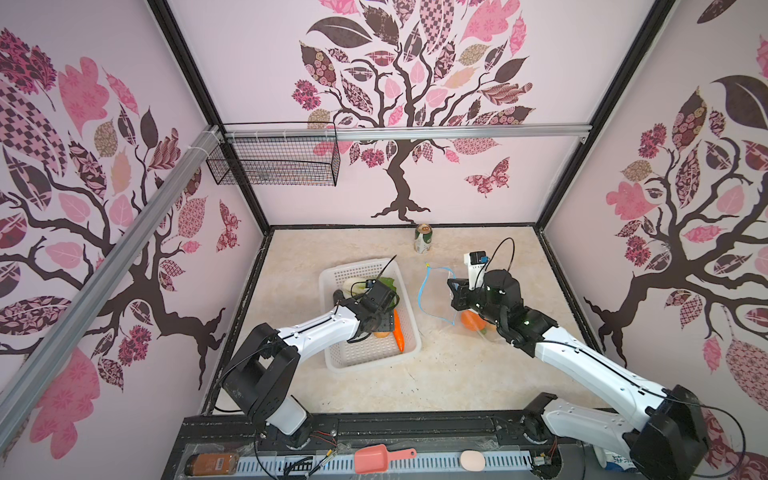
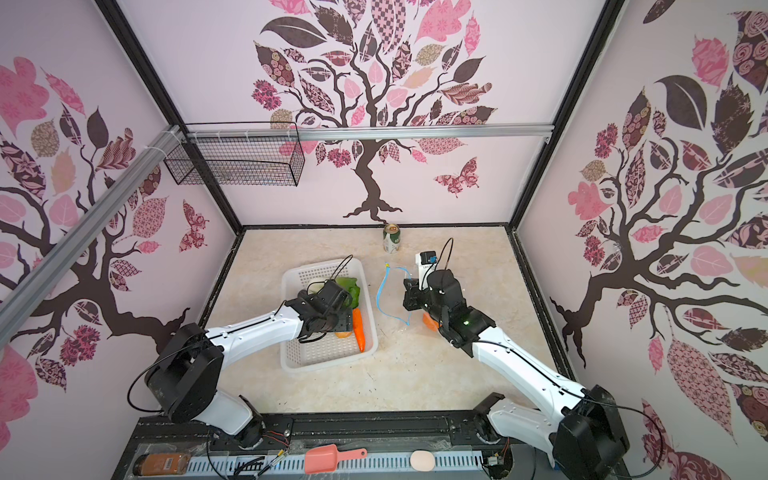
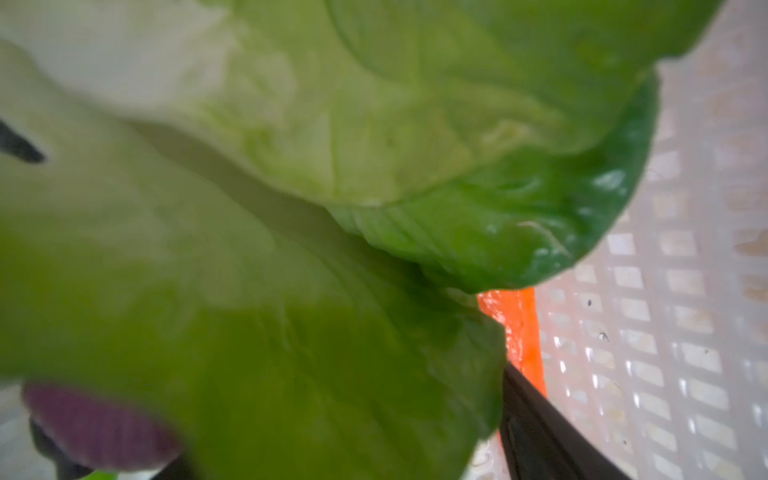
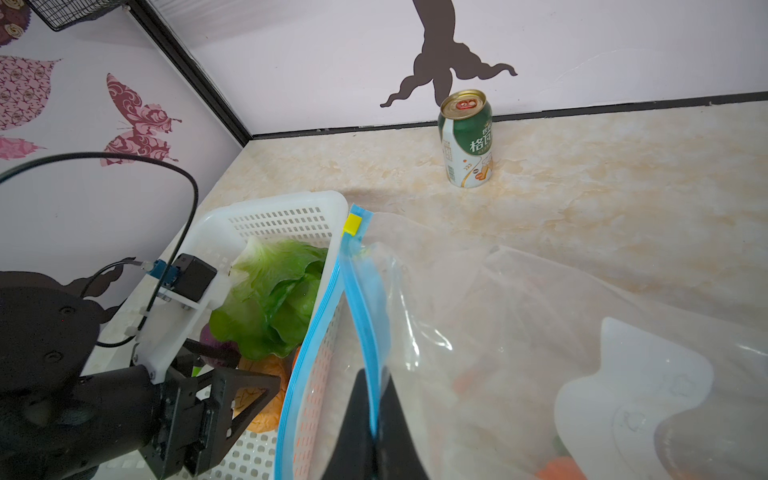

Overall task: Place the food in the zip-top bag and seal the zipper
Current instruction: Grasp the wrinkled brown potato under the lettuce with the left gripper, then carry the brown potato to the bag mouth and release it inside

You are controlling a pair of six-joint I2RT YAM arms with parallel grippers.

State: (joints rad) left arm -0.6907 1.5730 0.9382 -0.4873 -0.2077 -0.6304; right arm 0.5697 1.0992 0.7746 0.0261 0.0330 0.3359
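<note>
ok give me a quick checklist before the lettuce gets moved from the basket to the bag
1. right end effector pinching the zip-top bag at its zipper: ok
2. bag mouth gaping toward the basket: ok
3. slider tab parked at the zipper's back-wall end: ok
4. left end effector astride the lettuce, firm grip: cannot tell
5. lettuce free of the carrot beside it: cannot tell
6. can clear of the route: ok
</note>
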